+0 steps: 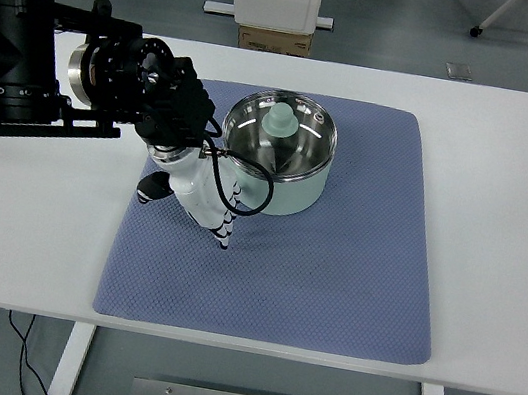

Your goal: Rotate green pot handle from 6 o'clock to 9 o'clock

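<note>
A pale green pot (290,194) with a glass lid and a green knob (279,119) stands on the far middle of a blue mat (331,280). My left hand (191,208) lies against the pot's near-left side. Its white fingers (222,223) stretch straight toward the near edge and its dark-tipped thumb (151,189) points left. The fingers look extended and I see nothing held in them. I cannot make out the pot's handle; the hand and wrist cover the pot's left flank. A black cable loops from the wrist across the pot's front wall.
The mat lies on a white table (507,198). My bulky black left forearm (26,46) covers the table's far left. Beyond the far edge, a white column base and a cardboard box (273,39) stand on the floor.
</note>
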